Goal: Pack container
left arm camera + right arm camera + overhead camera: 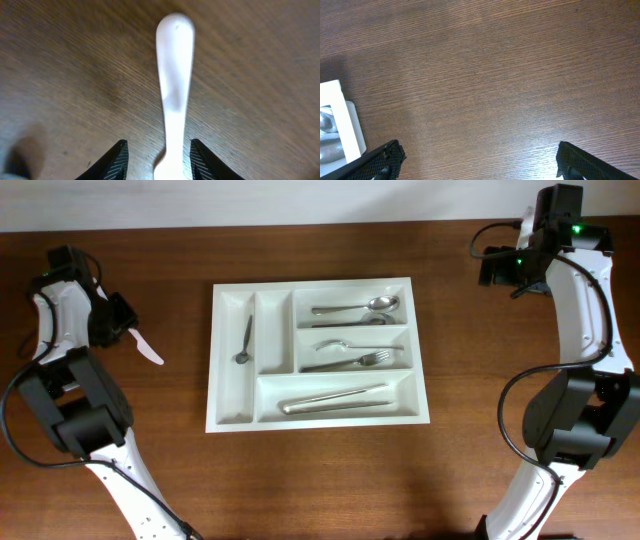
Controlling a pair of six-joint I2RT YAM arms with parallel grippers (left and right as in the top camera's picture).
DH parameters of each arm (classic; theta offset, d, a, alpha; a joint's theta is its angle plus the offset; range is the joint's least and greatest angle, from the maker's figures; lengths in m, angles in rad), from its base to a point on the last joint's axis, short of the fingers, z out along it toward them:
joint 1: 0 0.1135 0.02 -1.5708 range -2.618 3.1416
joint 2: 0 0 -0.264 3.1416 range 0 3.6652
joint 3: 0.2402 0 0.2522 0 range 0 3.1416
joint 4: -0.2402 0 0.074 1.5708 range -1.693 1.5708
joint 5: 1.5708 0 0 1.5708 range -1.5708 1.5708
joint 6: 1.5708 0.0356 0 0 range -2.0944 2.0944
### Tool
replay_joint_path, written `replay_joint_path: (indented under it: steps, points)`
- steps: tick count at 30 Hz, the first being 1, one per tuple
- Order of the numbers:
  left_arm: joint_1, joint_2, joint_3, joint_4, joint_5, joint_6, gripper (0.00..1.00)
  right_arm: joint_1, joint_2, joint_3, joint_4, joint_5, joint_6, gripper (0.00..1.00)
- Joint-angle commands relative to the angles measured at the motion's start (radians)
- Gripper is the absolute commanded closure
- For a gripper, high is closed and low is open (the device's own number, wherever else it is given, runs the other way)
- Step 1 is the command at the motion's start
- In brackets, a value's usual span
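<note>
Two grippers are seen well apart from the tray (229,380) between them. The left gripper (157,152) is parted narrowly astride a white utensil (174,75), apparently unclamped; the right gripper (480,155) is spread wide.

My left gripper (159,152) hangs part-parted, off the container's (228,385) left side; my right gripper (477,157) gapes wide past its far right corner.

The wooden table (320,480) is lit evenly and fairly brightly from above in the overhead view; only faint, soft shadows are cast. The white cutlery tray (228,415) is rendered nearly overexposed, and small glints are seen on a metal spoon (382,304). In the left wrist view, the white plastic utensil (175,75) is blurred, its edges smeared. 1 dark shadow is seen at the bottom-left corner there.
</note>
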Motion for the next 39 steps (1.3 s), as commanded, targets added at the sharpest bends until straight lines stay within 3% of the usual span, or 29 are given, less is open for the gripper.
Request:
replay_joint_path:
  steps: [1,11,14,22,32,39]
  points:
    - [-0.01,0.037,-0.007,-0.006,0.0,0.018,0.63,-0.002,-0.017,-0.002,0.0,0.002,0.008,0.01]
    - [-0.042,0.057,-0.007,0.006,0.0,0.029,0.64,-0.002,-0.017,-0.002,0.0,0.002,0.008,0.01]
    - [-0.056,0.082,-0.007,-0.014,0.0,0.029,0.77,-0.002,-0.017,-0.002,0.0,0.002,0.008,0.01]
    - [-0.082,0.135,-0.007,-0.039,0.0,0.029,0.98,-0.002,-0.017,-0.002,0.0,0.001,0.008,0.01]
    - [-0.081,0.132,0.038,-0.074,0.0,0.04,0.98,-0.002,-0.017,-0.002,0.0,0.002,0.008,0.01]
    - [-0.084,0.13,0.241,-0.175,0.0,0.044,0.98,-0.002,-0.017,-0.002,0.0,0.001,0.008,0.01]
